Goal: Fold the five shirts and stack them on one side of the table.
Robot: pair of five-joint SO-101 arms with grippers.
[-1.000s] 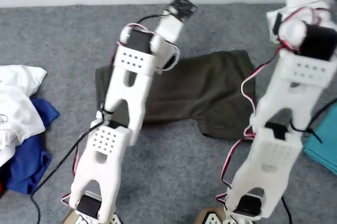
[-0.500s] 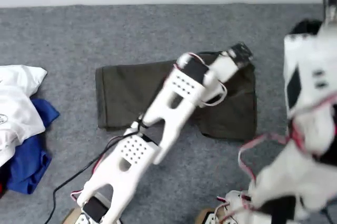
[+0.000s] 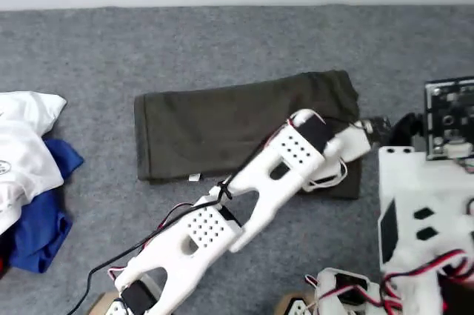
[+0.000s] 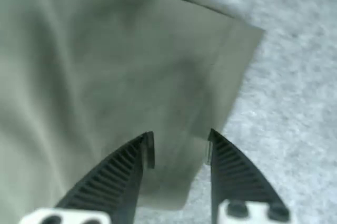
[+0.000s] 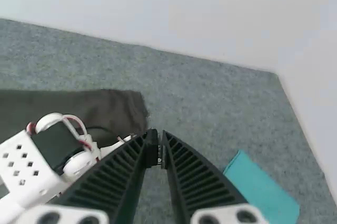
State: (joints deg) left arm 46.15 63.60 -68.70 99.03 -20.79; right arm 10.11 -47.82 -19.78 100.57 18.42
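An olive shirt [image 3: 222, 126] lies partly folded in the middle of the grey table. My left arm [image 3: 289, 163] stretches across it to its near right corner. In the left wrist view the left gripper [image 4: 179, 147] is open just above the olive shirt [image 4: 105, 66], close to its hem corner, with nothing between the fingers. My right arm [image 3: 422, 211] stands raised at the right side. The right gripper [image 5: 156, 142] is shut and empty, high above the table, past the olive shirt [image 5: 89, 108].
A heap of unfolded shirts sits at the left edge, white [image 3: 22, 144] on top of blue [image 3: 41, 219]. A folded teal cloth [image 5: 260, 187] lies on the table at the far right. Bare grey table [image 3: 244, 41] runs along the back.
My left arm has swung from the shirt's far middle part across to its near right corner. The right arm has pulled back toward the right front and lifted.
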